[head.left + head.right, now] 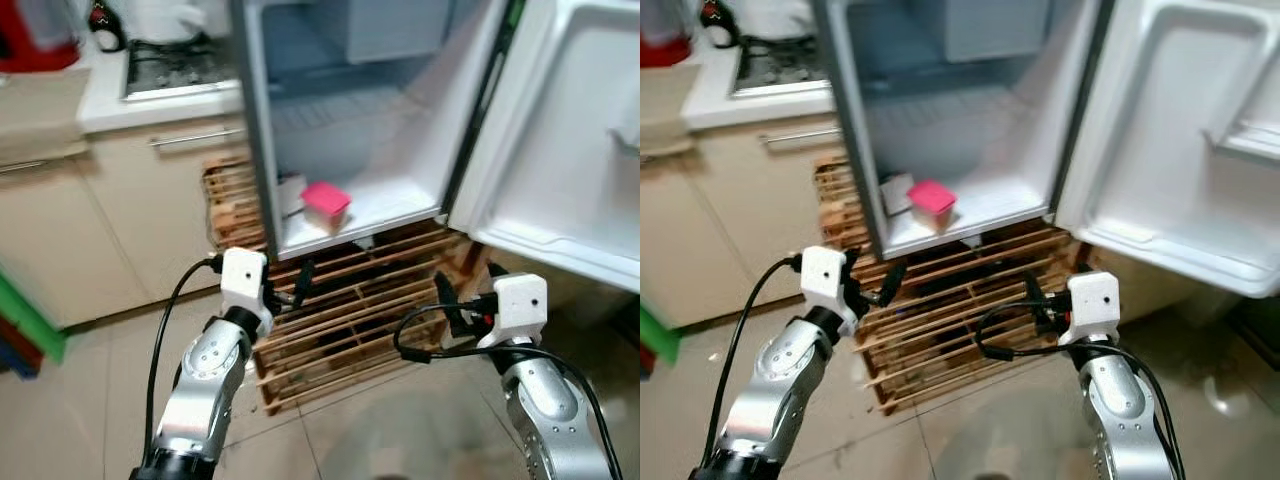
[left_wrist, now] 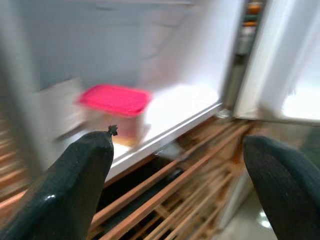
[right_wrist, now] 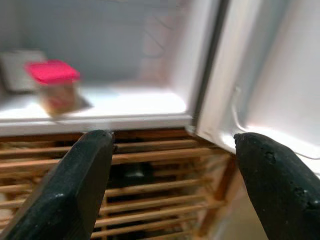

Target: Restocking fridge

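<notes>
A small clear container with a pink lid sits on the floor of the open white fridge (door swung wide), which stands on a slatted wooden pallet. The left gripper and right gripper hover before the pallet, fingers spread wide, holding nothing.

We see two silver arms built of rounded, glossy metal segments joined by darker collars. Each wrist carries a boxy white housing, and a black cable loops from it back along the arm. The left end effector and the right end effector each have two long black fingers; close up, the fingers are matte, thick and blunt-tipped. A small red mark shows beside the right wrist housing.
</notes>
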`<state>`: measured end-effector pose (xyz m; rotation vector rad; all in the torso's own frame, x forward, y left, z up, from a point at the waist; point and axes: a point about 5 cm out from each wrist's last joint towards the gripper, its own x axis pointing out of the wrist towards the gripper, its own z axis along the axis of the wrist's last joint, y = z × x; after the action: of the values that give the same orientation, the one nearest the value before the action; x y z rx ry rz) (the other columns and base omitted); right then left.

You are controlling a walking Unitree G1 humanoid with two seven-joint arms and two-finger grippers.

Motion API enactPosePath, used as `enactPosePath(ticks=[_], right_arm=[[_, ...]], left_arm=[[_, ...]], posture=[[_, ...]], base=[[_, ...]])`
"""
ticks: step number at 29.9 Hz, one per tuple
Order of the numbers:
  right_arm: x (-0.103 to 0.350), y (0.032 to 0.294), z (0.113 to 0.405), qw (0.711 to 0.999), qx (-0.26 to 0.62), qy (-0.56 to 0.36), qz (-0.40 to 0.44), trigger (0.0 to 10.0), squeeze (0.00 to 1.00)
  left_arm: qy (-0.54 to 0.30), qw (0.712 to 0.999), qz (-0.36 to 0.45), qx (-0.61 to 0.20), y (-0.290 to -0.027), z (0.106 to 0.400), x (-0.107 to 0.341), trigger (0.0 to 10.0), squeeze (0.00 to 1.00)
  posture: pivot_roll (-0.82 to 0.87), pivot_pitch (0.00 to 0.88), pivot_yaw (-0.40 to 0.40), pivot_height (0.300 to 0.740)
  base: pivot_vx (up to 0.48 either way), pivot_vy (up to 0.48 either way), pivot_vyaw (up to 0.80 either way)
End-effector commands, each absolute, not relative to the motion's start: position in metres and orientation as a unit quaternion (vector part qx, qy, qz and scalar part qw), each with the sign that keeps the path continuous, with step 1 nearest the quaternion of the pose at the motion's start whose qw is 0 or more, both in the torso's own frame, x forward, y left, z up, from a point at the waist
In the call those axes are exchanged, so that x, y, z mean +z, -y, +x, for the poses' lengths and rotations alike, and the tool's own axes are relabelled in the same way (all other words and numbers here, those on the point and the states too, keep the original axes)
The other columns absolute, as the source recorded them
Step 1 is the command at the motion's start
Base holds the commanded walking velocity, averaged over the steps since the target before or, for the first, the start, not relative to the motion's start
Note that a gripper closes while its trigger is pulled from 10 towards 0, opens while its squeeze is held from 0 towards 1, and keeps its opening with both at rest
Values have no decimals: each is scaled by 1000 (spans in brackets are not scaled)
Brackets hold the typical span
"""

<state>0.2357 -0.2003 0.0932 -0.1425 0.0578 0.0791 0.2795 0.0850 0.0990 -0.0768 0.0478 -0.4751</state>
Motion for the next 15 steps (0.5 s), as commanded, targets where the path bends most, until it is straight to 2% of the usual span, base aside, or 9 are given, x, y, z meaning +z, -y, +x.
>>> enactPosePath(ticks=[1,5,8,11,15], right_arm=[[98,191,239,996,52,-14,-68,10000,0],[97,188,239,996,55,-14,-67,10000,0],[96,187,238,996,55,-15,-66,10000,0],[94,186,236,996,55,-18,-66,10000,0],[92,178,234,994,89,-32,-60,10000,0]], left_arm=[[-18,974,-23,-227,-96,283,102,10000,0],[-12,972,-25,-233,-94,285,105,10000,0],[-14,972,-17,-235,-94,286,106,10000,0],[-18,971,-11,-236,-93,288,106,10000,0],[5,968,-39,-249,-95,287,118,10000,0]], posture=[[-206,0,41,740],[-207,2,46,740],[-207,5,50,740],[-206,8,53,740],[-205,14,60,740]], base=[[465,0,0],[465,0,0],[270,0,0],[0,0,0],[0,0,0]])
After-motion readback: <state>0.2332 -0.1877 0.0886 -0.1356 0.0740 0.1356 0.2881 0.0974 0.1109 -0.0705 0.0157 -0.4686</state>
